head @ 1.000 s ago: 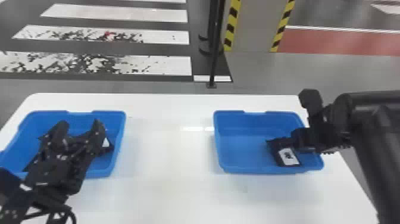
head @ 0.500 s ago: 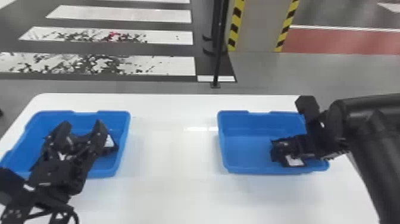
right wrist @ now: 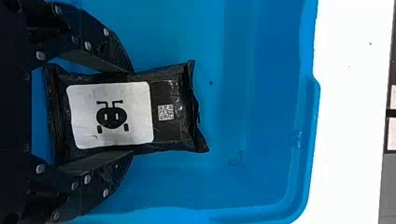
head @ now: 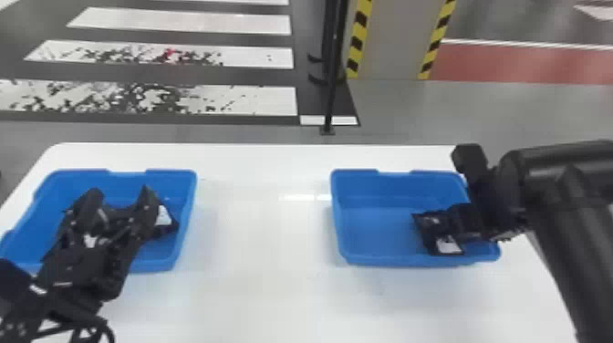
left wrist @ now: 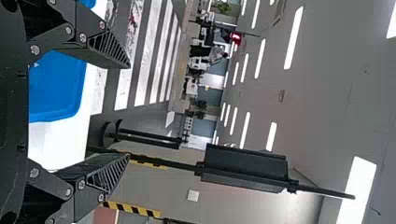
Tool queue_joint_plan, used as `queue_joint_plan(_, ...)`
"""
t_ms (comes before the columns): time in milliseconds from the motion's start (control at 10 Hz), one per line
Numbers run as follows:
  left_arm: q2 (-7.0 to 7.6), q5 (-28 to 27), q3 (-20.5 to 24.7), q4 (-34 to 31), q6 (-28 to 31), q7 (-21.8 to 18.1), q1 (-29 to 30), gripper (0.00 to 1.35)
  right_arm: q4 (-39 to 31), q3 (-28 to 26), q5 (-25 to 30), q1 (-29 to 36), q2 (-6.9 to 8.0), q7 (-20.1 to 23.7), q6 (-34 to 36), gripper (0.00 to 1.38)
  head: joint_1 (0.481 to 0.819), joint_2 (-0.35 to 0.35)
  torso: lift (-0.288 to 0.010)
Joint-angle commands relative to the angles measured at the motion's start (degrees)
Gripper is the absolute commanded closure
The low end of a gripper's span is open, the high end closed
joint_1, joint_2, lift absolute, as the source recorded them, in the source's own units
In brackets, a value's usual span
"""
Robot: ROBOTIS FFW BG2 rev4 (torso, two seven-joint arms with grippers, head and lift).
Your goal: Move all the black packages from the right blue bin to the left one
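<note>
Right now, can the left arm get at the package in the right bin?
Probably not: the left tool is over the left bin, and the right tool is closing on that black package.

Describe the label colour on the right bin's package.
The label is white with a black figure, clearest in the right wrist view.

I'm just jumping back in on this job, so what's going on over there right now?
The right gripper is closing its fingers on the sides of a black package, down in the right blue bin. The left gripper is over the left blue bin, its fingers spread with nothing between them. At least one labelled package lies in that left bin.
</note>
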Motion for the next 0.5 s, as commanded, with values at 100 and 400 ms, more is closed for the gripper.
queue_joint_plan(100, -0.04, 0.0, 0.2, 0.1, -0.1, 0.0, 0.0, 0.40, 0.4, 0.2, 0.2, -0.5, 0.00, -0.1, 0.1, 0.90, 0.695, -0.080, -0.140)
queue_joint_plan(400, -0.22, 0.6, 0.3, 0.5, -0.7, 0.0, 0.0, 0.40, -7.2, -0.2, -2.3, 3.2, 0.00, -0.2, 0.1, 1.05, 0.695, -0.074, -0.140)
